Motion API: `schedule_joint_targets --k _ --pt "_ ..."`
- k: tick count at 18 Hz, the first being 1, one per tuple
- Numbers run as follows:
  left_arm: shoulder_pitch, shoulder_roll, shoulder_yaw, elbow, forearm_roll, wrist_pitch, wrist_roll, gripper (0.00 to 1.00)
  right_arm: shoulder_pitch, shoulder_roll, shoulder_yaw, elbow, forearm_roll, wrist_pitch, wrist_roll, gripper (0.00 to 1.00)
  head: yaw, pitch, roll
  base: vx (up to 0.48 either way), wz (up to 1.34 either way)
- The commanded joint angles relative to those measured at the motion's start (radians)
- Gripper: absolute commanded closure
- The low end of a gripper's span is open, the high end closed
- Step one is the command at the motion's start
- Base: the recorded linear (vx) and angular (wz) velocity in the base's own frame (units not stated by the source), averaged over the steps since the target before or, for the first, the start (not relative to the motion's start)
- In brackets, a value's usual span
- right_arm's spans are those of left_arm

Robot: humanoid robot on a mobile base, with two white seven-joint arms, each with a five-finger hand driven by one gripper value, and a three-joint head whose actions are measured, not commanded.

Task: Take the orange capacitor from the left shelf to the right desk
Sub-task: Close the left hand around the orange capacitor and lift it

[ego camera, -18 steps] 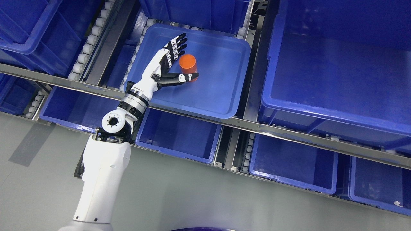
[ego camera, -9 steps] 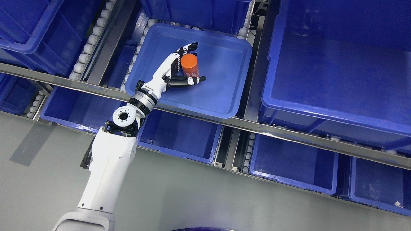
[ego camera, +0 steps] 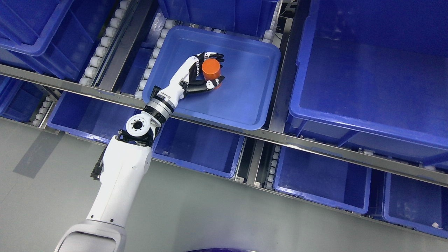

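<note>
An orange capacitor (ego camera: 211, 69), a short upright cylinder, stands in a shallow blue tray (ego camera: 245, 105) on the upper shelf level. My left hand (ego camera: 210, 71) reaches into the tray from the lower left and wraps around the cylinder. Its fingers (ego camera: 213, 55) curl over the far side and the thumb (ego camera: 206, 85) presses the near side. The capacitor's lower part is hidden behind the thumb. The right arm does not show.
A deep blue bin (ego camera: 367, 70) fills the shelf to the right of the tray. More blue bins (ego camera: 196, 147) sit on the lower level and at the upper left. A steel shelf rail (ego camera: 315, 147) crosses under my forearm. Grey floor lies below.
The hand went from spread beside the capacitor to curled around it, fingers and thumb closing in. The whole picture has shifted slightly, so the camera moved.
</note>
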Motion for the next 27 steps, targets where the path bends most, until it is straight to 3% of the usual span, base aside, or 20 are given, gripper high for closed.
schedule_joint_targets --k 1,4,6,9,14,19,23,27 --pt "-0.009 0.018 -0.013 0.056 0.059 -0.032 0.000 0.75 0.020 -0.017 -0.017 -0.017 0.003 0.001 0.000 0.00 0.0000 0.000 0.000 0.000 0.00" --pt "-0.009 0.018 -0.011 0.056 0.105 -0.085 0.000 0.94 0.020 -0.017 -0.017 -0.017 0.003 0.001 0.000 0.00 0.0000 0.000 0.000 0.000 0.00" --pt "-0.009 0.018 -0.005 0.053 0.131 -0.117 0.000 1.00 0.020 -0.017 -0.017 -0.017 0.003 0.001 0.000 0.00 0.0000 0.000 0.000 0.000 0.00" --pt "-0.010 0.018 -0.001 0.022 0.163 -0.180 0.000 1.00 0.020 -0.017 -0.017 -0.017 0.003 0.001 0.000 0.00 0.0000 0.000 0.000 0.000 0.00" --pt "0.010 0.018 -0.002 -0.163 0.212 -0.226 -0.011 1.00 0.020 -0.017 -0.017 -0.017 0.003 0.001 0.000 0.00 0.0000 0.000 0.000 0.000 0.00" --pt "0.161 0.018 0.031 -0.390 0.212 -0.338 0.014 0.99 0.020 -0.017 -0.017 -0.017 0.003 0.001 0.000 0.00 0.0000 0.000 0.000 0.000 0.00" --pt "0.279 0.018 0.088 -0.545 0.214 -0.368 0.129 0.99 0.020 -0.017 -0.017 -0.017 0.003 0.001 0.000 0.00 0.0000 0.000 0.000 0.000 0.00" --pt "0.395 0.018 0.081 -0.618 0.214 -0.416 0.133 0.98 0.020 -0.017 -0.017 -0.017 0.003 0.001 0.000 0.00 0.0000 0.000 0.000 0.000 0.00"
